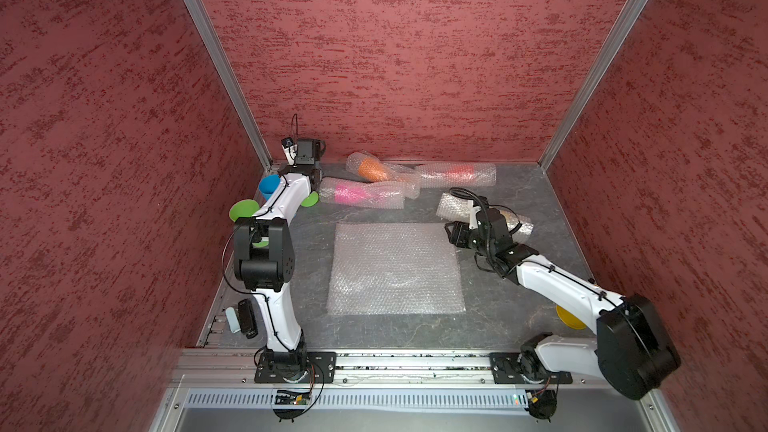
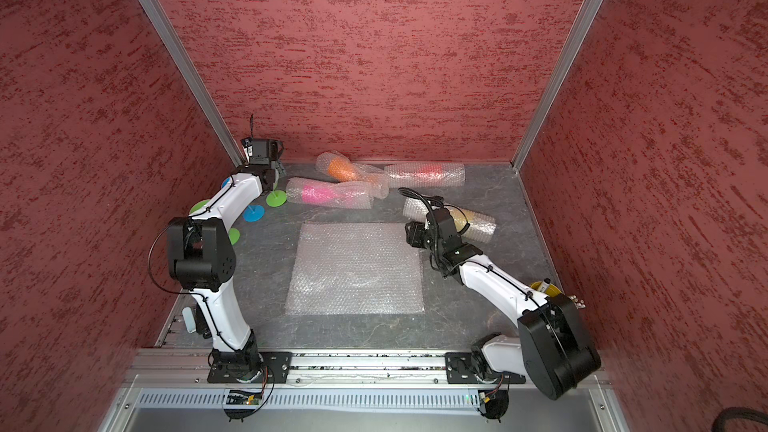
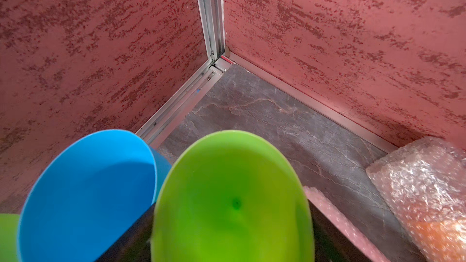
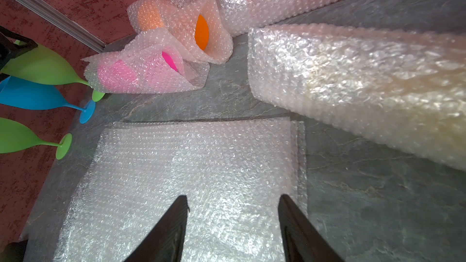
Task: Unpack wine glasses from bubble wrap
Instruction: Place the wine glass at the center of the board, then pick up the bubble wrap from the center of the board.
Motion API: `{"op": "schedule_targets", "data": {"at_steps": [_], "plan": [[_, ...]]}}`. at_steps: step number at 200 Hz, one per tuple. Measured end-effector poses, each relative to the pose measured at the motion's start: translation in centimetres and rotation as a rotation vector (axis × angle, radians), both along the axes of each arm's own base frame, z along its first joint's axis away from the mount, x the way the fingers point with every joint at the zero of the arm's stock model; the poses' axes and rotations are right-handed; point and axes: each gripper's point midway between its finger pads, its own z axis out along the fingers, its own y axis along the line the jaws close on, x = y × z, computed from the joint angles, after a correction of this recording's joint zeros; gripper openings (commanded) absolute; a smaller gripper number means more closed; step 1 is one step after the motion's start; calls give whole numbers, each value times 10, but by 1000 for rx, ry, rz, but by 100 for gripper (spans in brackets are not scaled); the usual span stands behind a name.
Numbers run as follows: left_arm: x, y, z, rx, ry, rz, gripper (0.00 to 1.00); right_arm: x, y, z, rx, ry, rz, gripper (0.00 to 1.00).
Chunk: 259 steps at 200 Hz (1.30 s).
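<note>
Left pincer (image 3: 227, 212) brackets the bowl of a green goblet (image 3: 227, 167) near the far left corner, beside the blue goblet (image 3: 85, 192); whether it presses, I cannot tell. Right pincer (image 4: 234, 200) hangs wide and empty over the flat bubble wrap sheet (image 4: 176, 167), with the pink-filled roll (image 4: 141, 76) beyond.

The grey, veined tabletop (image 1: 374, 330) sits between mottled red walls (image 1: 395, 56) joined by aluminium corner posts (image 1: 217, 56). A metal rail (image 1: 415, 361) and a slotted cable duct (image 1: 395, 400) run along its near edge.
</note>
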Motion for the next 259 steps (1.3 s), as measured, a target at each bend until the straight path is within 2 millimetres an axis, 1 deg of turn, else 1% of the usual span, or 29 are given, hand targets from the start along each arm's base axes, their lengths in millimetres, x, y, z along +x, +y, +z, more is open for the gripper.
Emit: {"op": "schedule_targets", "data": {"at_steps": [25, 40, 68, 94, 109, 122, 140, 153, 161, 164, 168, 177, 181, 188, 194, 197, 201, 204, 210, 218, 224, 230, 238, 246, 259], "plan": [[6, 3, -12, 5, 20, 4, 95, 0, 0, 0, -4, -2, 1, 60], [8, 3, -20, 4, 35, 7, 99, 0, 0, -1, -8, -1, 3, 60], [9, 3, -22, 3, 40, 8, 100, 1, 0, -5, -16, 8, 4, 60], [9, 3, -16, 3, 30, 7, 100, 1, -1, -6, -17, 9, 3, 60], [7, 2, -6, -1, 15, 4, 100, 1, -1, -6, -18, 9, 2, 60], [2, 1, 12, -2, -13, 1, 100, 1, -1, -5, -18, 8, 1, 60], [-6, -7, 51, -2, -84, -14, 100, 2, -1, -3, -19, 7, -2, 61], [-15, -18, 83, 0, -140, -34, 99, 4, 0, 3, -22, 4, -4, 63], [-22, -27, 101, 0, -172, -52, 99, 7, 0, 8, -26, -4, -5, 64], [-26, -33, 111, 0, -190, -65, 99, 8, 0, 11, -28, -8, -5, 64], [-29, -38, 118, -1, -204, -75, 99, 10, 0, 14, -31, -15, -5, 65], [-41, -60, 140, -4, -245, -121, 99, 16, 1, 22, -44, -28, -6, 66], [-45, -68, 146, -5, -257, -137, 99, 19, 1, 25, -52, -33, -9, 66], [-55, -87, 158, -10, -279, -181, 99, 25, 2, 30, -67, -39, -14, 69], [-65, -107, 167, -17, -295, -227, 99, 31, 1, 35, -84, -47, -23, 72], [-71, -119, 171, -22, -303, -257, 99, 34, 1, 37, -89, -50, -29, 73], [-77, -130, 174, -27, -308, -284, 99, 38, 0, 39, -102, -55, -37, 73], [-84, -144, 177, -32, -313, -317, 99, 42, -1, 41, -112, -56, -45, 73], [-94, -162, 178, -41, -314, -365, 99, 47, -2, 44, -130, -60, -57, 76], [-112, -192, 178, -55, -309, -447, 99, 55, -5, 46, -150, -62, -78, 77], [-125, -212, 174, -66, -299, -506, 99, 61, -8, 46, -166, -62, -95, 78], [-138, -230, 167, -74, -281, -564, 99, 68, -12, 47, -183, -62, -112, 81], [-154, -247, 157, -79, -254, -626, 99, 76, -18, 45, -203, -56, -132, 82], [-167, -259, 144, -80, -222, -676, 99, 86, -26, 42, -228, -49, -155, 83], [-185, -271, 120, -72, -164, -743, 99, 100, -41, 34, -302, -39, -186, 95]]}}
